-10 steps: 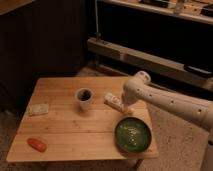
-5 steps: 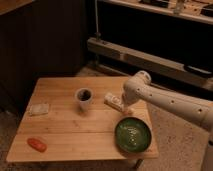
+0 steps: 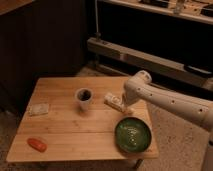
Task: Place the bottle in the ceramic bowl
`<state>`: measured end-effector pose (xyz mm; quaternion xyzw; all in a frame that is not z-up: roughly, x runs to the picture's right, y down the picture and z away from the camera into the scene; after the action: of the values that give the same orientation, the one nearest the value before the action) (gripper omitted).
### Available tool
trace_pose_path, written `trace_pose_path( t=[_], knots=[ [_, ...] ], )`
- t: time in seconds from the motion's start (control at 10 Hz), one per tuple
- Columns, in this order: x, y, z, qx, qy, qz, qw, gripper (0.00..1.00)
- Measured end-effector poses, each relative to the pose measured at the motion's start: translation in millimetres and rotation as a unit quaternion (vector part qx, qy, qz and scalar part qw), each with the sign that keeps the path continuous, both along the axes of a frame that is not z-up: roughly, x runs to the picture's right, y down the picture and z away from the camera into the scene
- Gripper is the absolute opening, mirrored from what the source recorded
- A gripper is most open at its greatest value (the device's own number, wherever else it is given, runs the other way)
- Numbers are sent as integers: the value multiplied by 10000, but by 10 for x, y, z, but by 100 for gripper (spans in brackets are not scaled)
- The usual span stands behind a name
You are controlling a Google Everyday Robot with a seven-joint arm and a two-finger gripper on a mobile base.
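Observation:
The pale cream-white bottle (image 3: 115, 102) lies on its side on the wooden table (image 3: 65, 127), right of the white cup. The glossy dark green ceramic bowl (image 3: 133, 134) sits at the table's front right corner, with nothing in it. My gripper (image 3: 128, 108) is at the end of the white arm, low over the right end of the bottle, just behind the bowl. The arm hides the gripper's tip.
A white cup (image 3: 84, 98) with a dark inside stands mid-table. An orange-red oblong object (image 3: 37, 144) lies at the front left. A small pale packet (image 3: 39, 109) lies at the left. A metal rack (image 3: 150, 60) runs behind the table.

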<state>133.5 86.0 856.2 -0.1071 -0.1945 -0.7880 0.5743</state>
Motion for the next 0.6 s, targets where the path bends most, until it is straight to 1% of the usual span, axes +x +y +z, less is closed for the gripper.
trace_pose_path(
  t=[0.1, 0.2, 0.3, 0.4, 0.5, 0.6],
  knots=[
    [-3, -11, -3, 29, -37, -18, 10000, 18],
    [-27, -72, -25, 123, -148, -120, 9997, 28],
    [-87, -178, -69, 235, -328, -282, 9988, 38],
    [-219, -283, -114, 294, -629, -447, 9966, 49],
    [-323, -341, -132, 306, -941, -579, 9934, 58],
    [-363, -370, -116, 288, -1169, -695, 9903, 68]
  ],
)
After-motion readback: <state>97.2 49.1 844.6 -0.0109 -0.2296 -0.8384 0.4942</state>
